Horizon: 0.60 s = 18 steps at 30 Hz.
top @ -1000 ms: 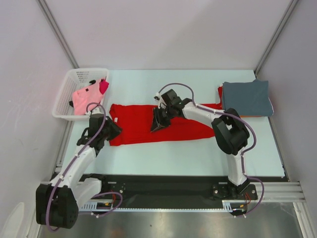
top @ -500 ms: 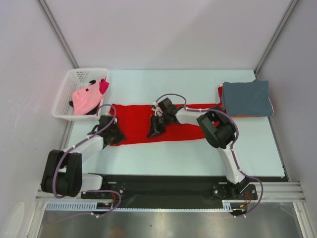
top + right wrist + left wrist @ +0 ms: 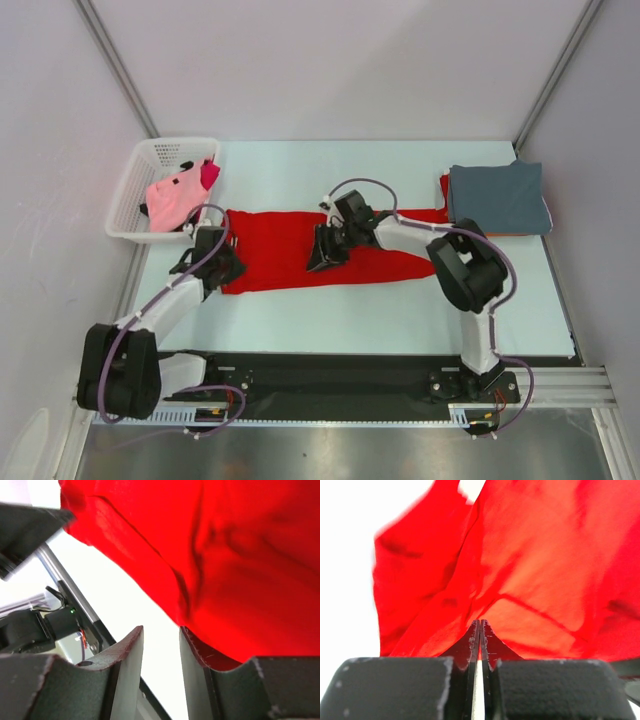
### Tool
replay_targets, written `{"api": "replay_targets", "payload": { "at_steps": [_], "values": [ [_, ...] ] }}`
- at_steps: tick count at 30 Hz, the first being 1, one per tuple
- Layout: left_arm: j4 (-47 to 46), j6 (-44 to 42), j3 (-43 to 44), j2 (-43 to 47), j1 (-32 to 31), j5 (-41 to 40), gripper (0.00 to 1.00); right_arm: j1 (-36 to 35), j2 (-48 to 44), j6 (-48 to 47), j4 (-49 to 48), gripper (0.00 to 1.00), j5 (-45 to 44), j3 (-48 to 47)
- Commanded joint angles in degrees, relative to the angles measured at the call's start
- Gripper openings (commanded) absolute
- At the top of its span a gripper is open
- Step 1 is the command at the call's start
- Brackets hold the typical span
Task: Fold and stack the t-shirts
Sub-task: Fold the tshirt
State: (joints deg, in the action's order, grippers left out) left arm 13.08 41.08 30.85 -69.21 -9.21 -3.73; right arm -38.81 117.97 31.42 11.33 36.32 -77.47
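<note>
A plain bright red t-shirt [image 3: 270,250] lies spread flat in a long strip across the middle of the table. My left gripper [image 3: 222,268] is at its left end, shut on nothing just above the red cloth [image 3: 535,555], with the jaws pressed together at the left gripper's tips [image 3: 480,625]. My right gripper [image 3: 322,262] is low over the shirt's near edge at the middle. It is open [image 3: 160,630]. The red cloth [image 3: 240,555] touches the outside of its right finger [image 3: 195,652], and nothing is between the jaws. A folded grey-blue t-shirt [image 3: 497,198] tops a stack at the back right.
A white lattice basket [image 3: 150,158] at the back left holds a pink shirt [image 3: 172,200] and a magenta one [image 3: 210,175]. Red and orange edges [image 3: 443,186] show under the grey-blue shirt. Grey walls and metal posts enclose the table.
The left arm swung in low toward the shirt's left end and the gripper shifted slightly there. The right gripper came down to the shirt's near edge, then moved a little right.
</note>
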Motion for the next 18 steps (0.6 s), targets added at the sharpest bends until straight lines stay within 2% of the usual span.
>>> {"api": "replay_targets", "payload": {
  "at_steps": [1, 4, 8, 9, 11, 12, 13, 15, 18],
  "values": [
    [3.09, -3.46, 5.44, 3.9, -0.1, -4.26, 0.05, 2.07, -9.59, -4.43, 3.6, 0.4, -5.89, 3.02],
    [3.27, -3.47, 7.29, 5.05, -0.1, -6.37, 0.15, 3.12, -15.21, -6.19, 6.42, 0.4, -11.51, 7.15],
    [1.08, -2.23, 11.84, 1.72, -0.1, -9.28, 0.27, 4.18, -23.91, -5.58, 8.27, 0.38, -21.44, 14.61],
    [1.07, -1.88, 13.17, -1.16, -0.1, -10.06, 0.33, 5.05, -25.76, -4.27, 8.18, 0.38, -25.73, 16.37],
    [1.24, -0.74, 17.9, -5.04, -0.1, -11.21, 0.4, 6.63, -32.08, -2.6, 7.39, 0.37, -28.74, 22.34],
    [1.68, -0.13, 19.76, -9.06, -0.1, -11.74, 0.49, 7.51, -34.54, -0.94, 6.26, 0.37, -30.84, 24.8],
    [2.55, 1.62, 21.69, -11.01, -0.1, -12.44, 0.54, 9.43, -36.83, -0.05, 5.46, 0.37, -31.39, 27.0],
    [4.67, 2.51, 27.31, -15.14, -0.1, -13.76, 0.64, 10.85, -43.68, 2.23, 3.79, 0.39, -33.67, 33.33],
    [8.01, 4.18, 35.05, -22.97, -0.02, -14.29, 0.63, 11.91, -51.25, 4.34, 3.96, 0.52, -38.32, 38.96]
  ]
}}
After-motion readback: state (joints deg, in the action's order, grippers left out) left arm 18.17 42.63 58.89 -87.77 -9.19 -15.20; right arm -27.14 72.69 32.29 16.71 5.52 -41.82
